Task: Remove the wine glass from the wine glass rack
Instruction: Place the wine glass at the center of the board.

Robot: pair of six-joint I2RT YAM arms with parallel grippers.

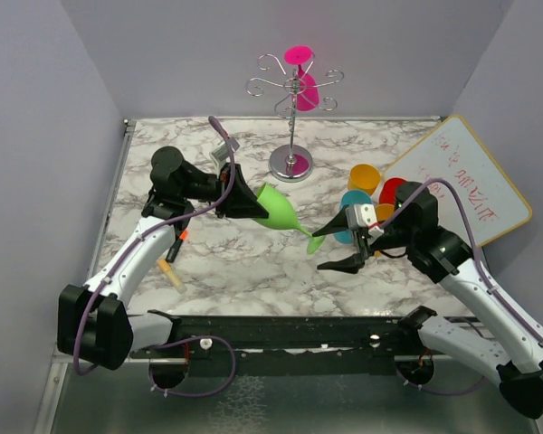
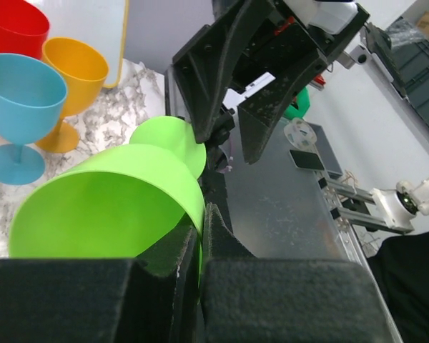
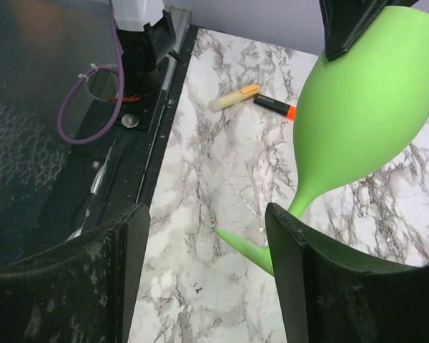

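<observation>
Your left tool (image 1: 242, 201) is clamped on the bowl wall of a lime-green plastic wine glass (image 1: 282, 211), one finger inside the rim and one outside. The glass is held tilted over the white marble-patterned desk (image 1: 244, 267) with its stem pointing right. Your right tool (image 1: 319, 250) has its fingers spread wide around the green foot; you cannot tell whether it touches. Just right stand orange (image 1: 364, 177), teal (image 1: 353, 201) and red (image 1: 394, 190) plastic goblets. At the far middle the silver wire wine glass rack (image 1: 292, 127) stands upright. A magenta plastic wine glass (image 1: 306, 90) hangs from it foot-up.
</observation>
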